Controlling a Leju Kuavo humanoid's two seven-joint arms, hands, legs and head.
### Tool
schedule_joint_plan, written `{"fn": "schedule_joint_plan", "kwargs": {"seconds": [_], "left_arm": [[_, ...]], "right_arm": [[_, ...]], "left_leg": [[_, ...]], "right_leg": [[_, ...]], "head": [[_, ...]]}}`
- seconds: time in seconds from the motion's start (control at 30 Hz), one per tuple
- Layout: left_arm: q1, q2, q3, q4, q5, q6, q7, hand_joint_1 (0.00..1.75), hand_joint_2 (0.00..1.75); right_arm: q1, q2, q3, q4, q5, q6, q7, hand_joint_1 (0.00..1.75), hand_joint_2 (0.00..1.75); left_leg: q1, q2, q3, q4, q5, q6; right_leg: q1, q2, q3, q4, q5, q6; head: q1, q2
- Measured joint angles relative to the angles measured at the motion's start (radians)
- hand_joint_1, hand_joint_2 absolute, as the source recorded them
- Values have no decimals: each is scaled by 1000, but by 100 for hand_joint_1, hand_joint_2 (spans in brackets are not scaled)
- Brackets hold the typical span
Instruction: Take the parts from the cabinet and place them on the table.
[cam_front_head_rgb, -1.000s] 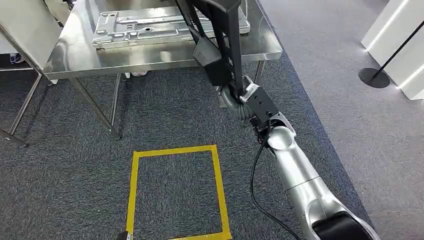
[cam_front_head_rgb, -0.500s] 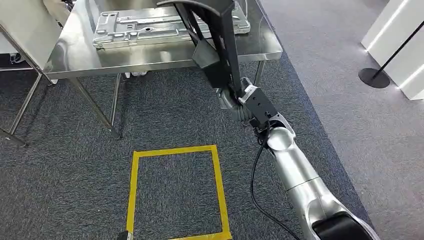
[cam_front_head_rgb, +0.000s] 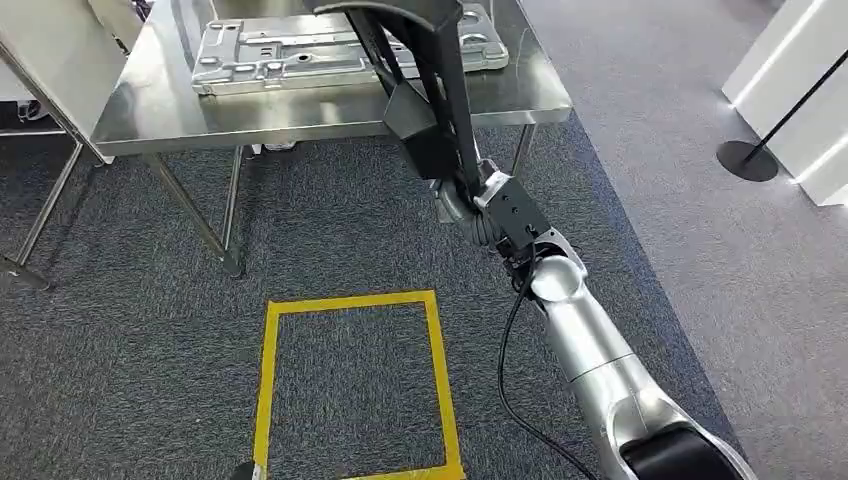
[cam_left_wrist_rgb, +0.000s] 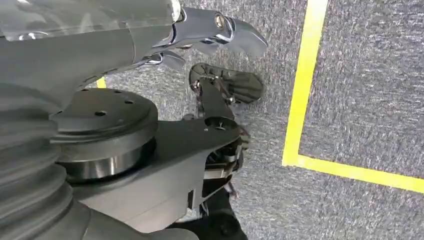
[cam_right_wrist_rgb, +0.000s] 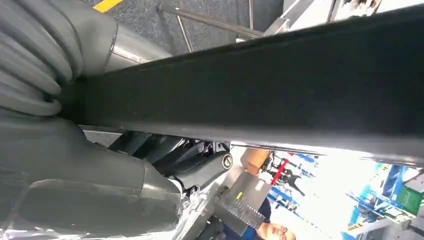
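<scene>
In the head view my right hand (cam_front_head_rgb: 472, 200) grips the lower end of a long black frame part (cam_front_head_rgb: 425, 90), held upright and leaning over the front edge of the steel table (cam_front_head_rgb: 300, 108). In the right wrist view the black part (cam_right_wrist_rgb: 300, 90) runs as a wide dark bar right by my right hand (cam_right_wrist_rgb: 85, 190). A flat silvery cast part (cam_front_head_rgb: 290, 55) lies on the tabletop. My left hand (cam_left_wrist_rgb: 215, 30) hangs over the carpet with nothing in its fingers.
A yellow tape square (cam_front_head_rgb: 350, 300) marks the grey carpet before the table. Slanted table legs (cam_front_head_rgb: 195, 215) stand to the left. A black stanchion base (cam_front_head_rgb: 747, 158) and white panels (cam_front_head_rgb: 800, 90) are at the right. A person (cam_right_wrist_rgb: 260, 225) stands beyond the table.
The whole picture has shifted slightly, the table now sitting a little lower in view. My right arm has hardly moved, and the black part still leans over the table edge.
</scene>
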Motion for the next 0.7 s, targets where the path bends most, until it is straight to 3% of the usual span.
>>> {"fn": "schedule_joint_plan", "kwargs": {"seconds": [0.07, 0.1, 0.2, 0.27, 0.3, 0.37, 0.4, 0.43, 0.47, 0.5, 0.57, 0.6, 0.63, 0.7], "left_arm": [[0, 0, -2, 0, -1, 0, 0, 0, 175], [-2, -1, -2, 0, -2, 0, 0, 0, 175], [-3, -1, -5, 0, -7, 0, 3, 0, 175], [-4, -1, -7, 0, -8, 0, 3, 0, 175], [-5, -1, -7, 0, -8, 0, 3, 0, 175], [-5, -1, -8, 0, -10, -2, 6, 0, 175], [-4, -1, -8, 0, -10, -2, 6, 0, 175], [-3, -1, -8, 0, -10, -2, 8, 0, 175], [-3, -1, -8, 0, -10, -2, 9, 0, 175], [-3, 0, -8, 0, -10, -2, 9, 0, 175], [-3, 0, -8, 0, -10, -2, 9, 0, 175], [-4, 0, -8, 0, -10, -2, 10, 0, 175], [-4, 0, -8, 0, -10, -2, 10, 0, 175], [-4, 0, -8, 0, -10, -2, 10, 0, 175]], "right_arm": [[-4, 0, -1, 0, 0, 0, -1, 175, 175], [-6, 0, -2, 1, 0, 0, -2, 175, 175], [-5, 0, -7, 2, 1, 0, -2, 175, 175], [-5, 0, -8, 2, 2, 0, -2, 175, 175], [-6, 0, -9, 2, 2, 0, -2, 175, 175], [-4, 0, -10, 2, 2, 0, -3, 175, 175], [-1, 0, -10, 2, 2, 0, -2, 175, 175], [4, 0, -10, 3, 2, 0, -2, 175, 175], [9, 0, -10, 3, 2, 0, -2, 175, 175], [13, 0, -11, 3, 2, 0, -2, 175, 175], [13, 0, -13, 3, 2, 0, -2, 175, 175], [13, 0, -15, 3, 1, -1, -3, 175, 175], [13, 0, -18, 2, 1, -1, -3, 175, 175], [18, 0, -18, 2, 1, -1, -3, 175, 175]], "left_leg": [[0, -1, 4, 10, -11, -7], [-6, -1, 0, 14, -15, -13], [-1, 2, 5, 8, -17, -29], [-1, 0, 6, 16, -30, -41], [0, 0, -10, 56, -57, -46], [9, 0, -88, 217, -132, -58], [13, 0, -129, 293, -156, -63], [17, 0, -153, 329, -156, -67], [21, 0, -153, 315, -132, -70], [24, 0, -129, 251, -86, -73], [31, 0, -47, 70, 12, -77], [29, -4, -24, 34, -2, -78], [25, -6, -22, 18, -1, -64], [23, -6, -25, 26, -3, -51]], "right_leg": [[2, -4, 84, -181, 78, -12], [11, -6, 93, -192, 61, -13], [15, 0, 93, -197, 62, -24], [1, 0, 106, -213, 67, -33], [-1, -1, 110, -214, 65, -37], [-1, -1, 112, -214, 62, -41], [-1, -1, 112, -214, 61, -41], [-1, 0, 113, -214, 60, -41], [-3, 2, 115, -213, 58, -38], [-6, 4, 118, -212, 55, -33], [-12, 7, 124, -205, 46, -22], [-9, 9, 124, -204, 42, -15], [-6, 11, 120, -198, 42, -9], [-5, 10, 123, -207, 45, 2]], "head": [[0, 0], [-1, 0], [0, 0], [0, 0], [-5, 0], [-9, 0], [-8, 0], [-9, 0], [-10, 0], [-9, 0], [-10, 0], [-11, 0], [-16, 0], [-14, 0]]}}
